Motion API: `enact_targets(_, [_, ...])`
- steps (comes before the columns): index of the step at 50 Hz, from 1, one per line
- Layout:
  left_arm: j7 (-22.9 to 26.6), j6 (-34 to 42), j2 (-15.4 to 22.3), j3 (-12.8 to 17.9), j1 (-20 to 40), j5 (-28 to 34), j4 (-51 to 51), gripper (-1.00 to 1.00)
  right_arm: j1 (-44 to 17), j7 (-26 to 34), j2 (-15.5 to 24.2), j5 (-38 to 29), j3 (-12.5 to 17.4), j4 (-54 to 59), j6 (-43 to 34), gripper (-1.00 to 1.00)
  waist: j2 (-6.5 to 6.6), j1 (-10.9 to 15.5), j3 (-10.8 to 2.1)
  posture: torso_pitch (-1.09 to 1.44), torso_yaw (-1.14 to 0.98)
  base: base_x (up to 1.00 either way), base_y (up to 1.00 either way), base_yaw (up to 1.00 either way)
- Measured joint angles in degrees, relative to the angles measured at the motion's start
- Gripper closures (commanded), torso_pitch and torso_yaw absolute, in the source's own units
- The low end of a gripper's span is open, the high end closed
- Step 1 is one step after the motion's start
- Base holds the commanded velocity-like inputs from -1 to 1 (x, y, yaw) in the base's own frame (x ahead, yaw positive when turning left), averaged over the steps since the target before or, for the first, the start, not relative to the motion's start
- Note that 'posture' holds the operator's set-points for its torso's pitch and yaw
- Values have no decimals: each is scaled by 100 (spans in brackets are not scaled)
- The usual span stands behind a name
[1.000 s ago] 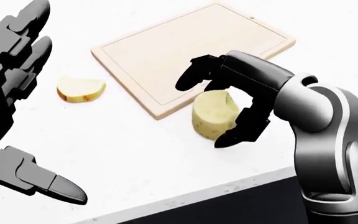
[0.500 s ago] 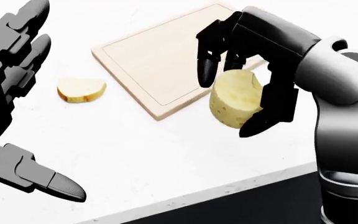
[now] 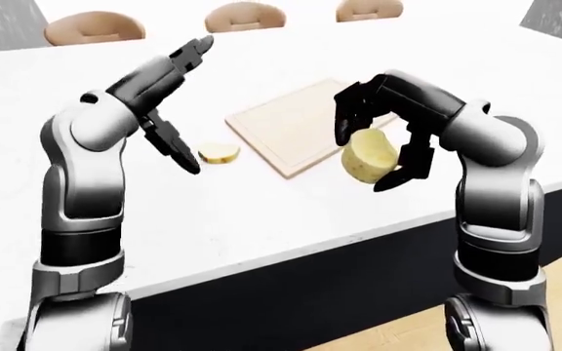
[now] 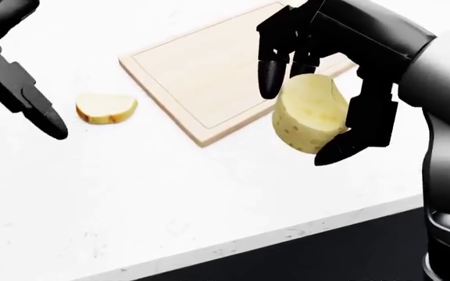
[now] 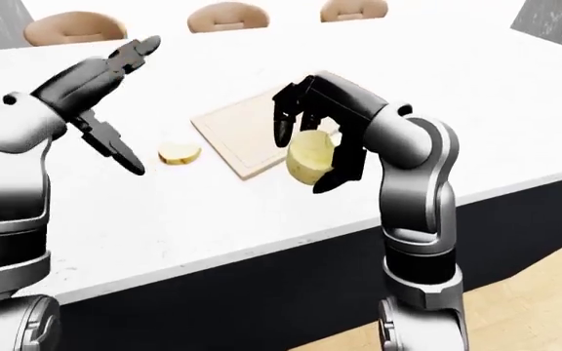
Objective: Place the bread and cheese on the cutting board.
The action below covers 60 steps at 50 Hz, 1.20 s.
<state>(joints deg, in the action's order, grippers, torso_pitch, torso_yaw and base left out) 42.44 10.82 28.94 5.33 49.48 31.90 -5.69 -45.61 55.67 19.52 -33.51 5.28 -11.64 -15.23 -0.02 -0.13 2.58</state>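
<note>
Cheese (image 4: 311, 114): head view, pale yellow wedge with small holes, lifted clear of the table, just beside the lower right edge of the board, overlapping that edge in the picture.
Right hand (image 4: 319, 88): head view, dark fingers (image 4: 270, 76) closed round the cheese, two from the top left, one (image 4: 350, 143) from the lower right; grey forearm enters from the right edge.
Cutting board (image 4: 202, 70): head view, light wood, flat on the white table (image 4: 170, 199), set at a slant, nothing lying on its visible part.
Bread (image 4: 106, 108): head view, half-round slice, flat on the table, left of the board, near it but apart from it.
Left hand (image 4: 18, 93): head view, only partly seen at the upper left, one long dark finger pointing down and right, above the table, just left of the bread, touching nothing.
Left hand, left-eye view (image 3: 168, 102): raised over the table, fingers spread wide, one toward the top of the view, one down toward the bread, holding nothing.
Right hand, left-eye view (image 3: 379, 139): clamps the cheese in the air, right of the board's near corner.
Stools (image 3: 246, 14): left-eye view, three tan round tops along the far edge of the table, at the top.
Floor (image 5: 525, 307): right-eye view, light wood, at the lower right under the dark table side.
</note>
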Motion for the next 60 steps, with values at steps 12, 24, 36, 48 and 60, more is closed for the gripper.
enact_targets(12, [-448,-1775,317,150,1558,983,-2333,-100,-162,168,128,353,54,-91,-132,100,-15,-21,10,0,0,0,0,0])
enact_targets(24, [-395,-3775,825,-335,2279,1884,-4251,-100,-220,-69,139,276,45,243,-294,100,-8,-23,39,0,0,0,0,0])
enact_targets(36, [-1458,-4285,470,-858,2852,4563,-5663,-100,-138,-211,79,263,-25,301,-206,100,-58,-27,34,0,0,0,0,0])
enact_targets(48, [-1744,-3925,-156,-1092,3699,5785,-6863,-100,-39,-245,127,327,77,299,-143,100,-26,-57,-26,0,0,0,0,0])
enact_targets(60, [-1369,-2502,-574,-609,3830,5762,-7355,-100,-1,-286,141,379,45,394,-88,100,-89,-66,-5,0,0,0,0,0])
